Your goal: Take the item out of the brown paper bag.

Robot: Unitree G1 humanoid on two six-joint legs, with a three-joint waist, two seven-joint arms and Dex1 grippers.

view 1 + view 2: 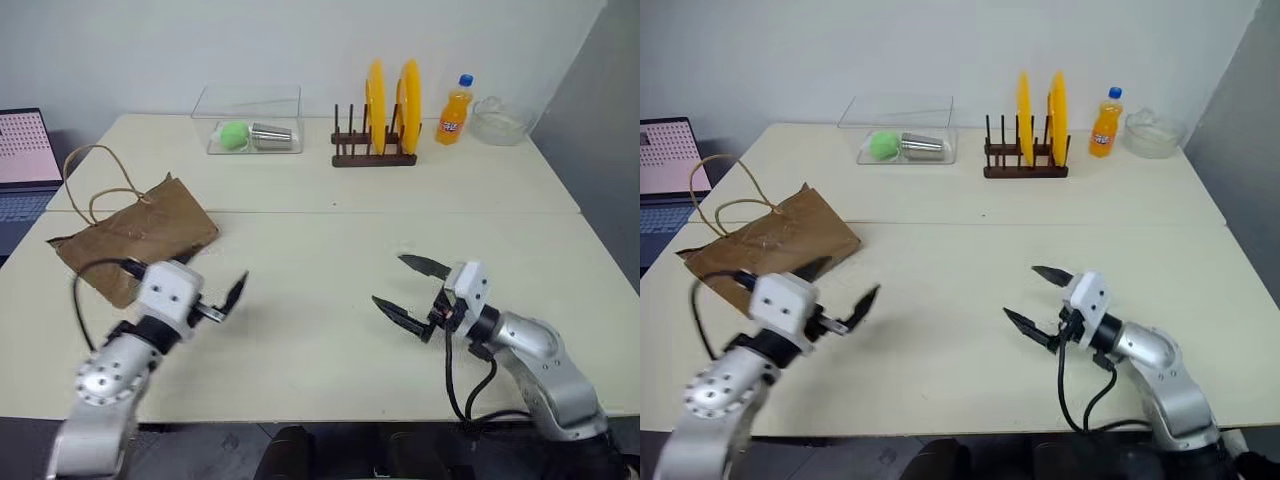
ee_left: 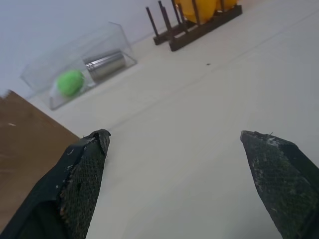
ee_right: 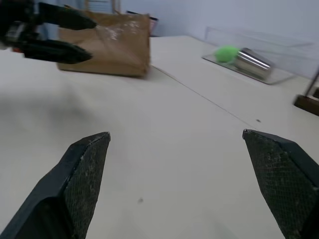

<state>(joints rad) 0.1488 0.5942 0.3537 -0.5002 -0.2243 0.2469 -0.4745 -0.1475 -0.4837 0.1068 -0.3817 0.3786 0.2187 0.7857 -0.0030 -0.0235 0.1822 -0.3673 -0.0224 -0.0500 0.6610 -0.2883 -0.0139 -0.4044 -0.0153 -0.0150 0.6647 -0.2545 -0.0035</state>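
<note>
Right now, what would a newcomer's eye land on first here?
Probably the two yellow plates upright in the rack at the table's far side, beside the orange soda bottle. Then the crinkled brown paper bag lying flat at the left, near the open left gripper.

Cream table (image 1: pixel 330 240) is seen across the frame, seam running through the middle. Plain white wall (image 1: pixel 250 45) behind. Laptop (image 1: pixel 25 160) at left edge.
</note>
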